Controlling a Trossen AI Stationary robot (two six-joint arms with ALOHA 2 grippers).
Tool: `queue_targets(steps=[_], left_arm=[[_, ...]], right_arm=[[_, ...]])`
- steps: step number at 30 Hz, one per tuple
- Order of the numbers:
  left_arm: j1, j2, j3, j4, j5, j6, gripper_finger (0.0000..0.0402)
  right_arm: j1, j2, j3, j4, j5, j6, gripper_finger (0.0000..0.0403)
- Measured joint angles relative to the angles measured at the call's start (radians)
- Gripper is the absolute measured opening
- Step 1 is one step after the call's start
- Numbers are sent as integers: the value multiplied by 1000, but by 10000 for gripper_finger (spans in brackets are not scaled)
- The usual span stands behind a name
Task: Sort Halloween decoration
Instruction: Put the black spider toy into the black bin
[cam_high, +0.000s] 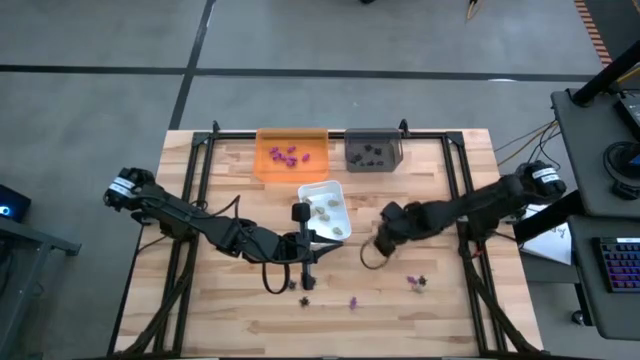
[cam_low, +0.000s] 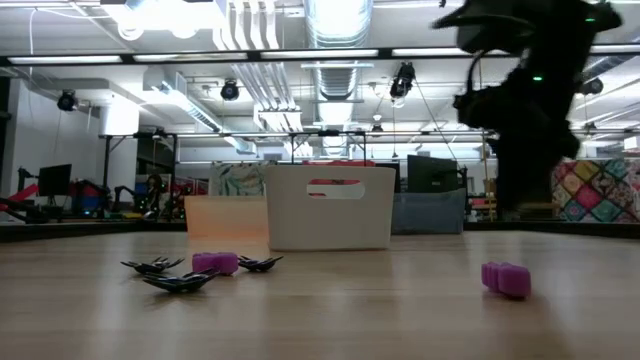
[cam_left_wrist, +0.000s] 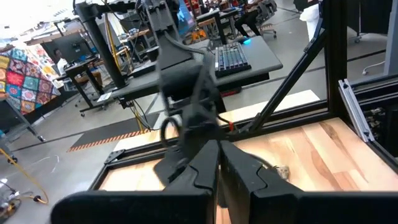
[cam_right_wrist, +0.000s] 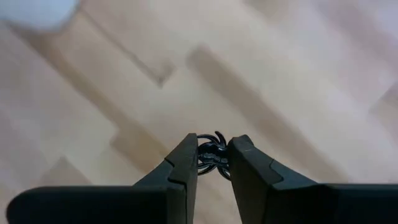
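Observation:
The Halloween decoration is tiny toy pieces. Purple ones lie in the orange tray, black ones in the grey tray and beige ones in the white tray. A few loose purple and black pieces lie on the wood near the front edge. My right gripper hangs above the table right of the white tray, shut on a black spider-like piece. My left gripper is shut on nothing, held level above the table just in front of the white tray. My right gripper pinches the black spider-like piece between its two fingers, close to their free ends. The fingers slant down from above. The piece is lifted clear of the wood, with its thin legs sticking out past the fingers.
The three trays stand at the table's far middle. A black frame runs along the table's edges. Cable loops hang under both arms. Loose pieces lie near the front. A single beige piece lies on the wood.

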Motion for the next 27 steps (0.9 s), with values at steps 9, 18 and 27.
queue_targets(steps=[9, 18, 27], left_arm=[[0, -31, 0, -8, -34, 55, 0], [3, -81, 0, -146, -157, 106, 0], [61, -124, 0, -331, -210, 87, 0]], right_arm=[[-287, 0, 192, 0, 0, -360, 71], [-623, 0, 402, 86, -13, -649, 68], [-835, 2, 344, 273, -80, -692, 68]])
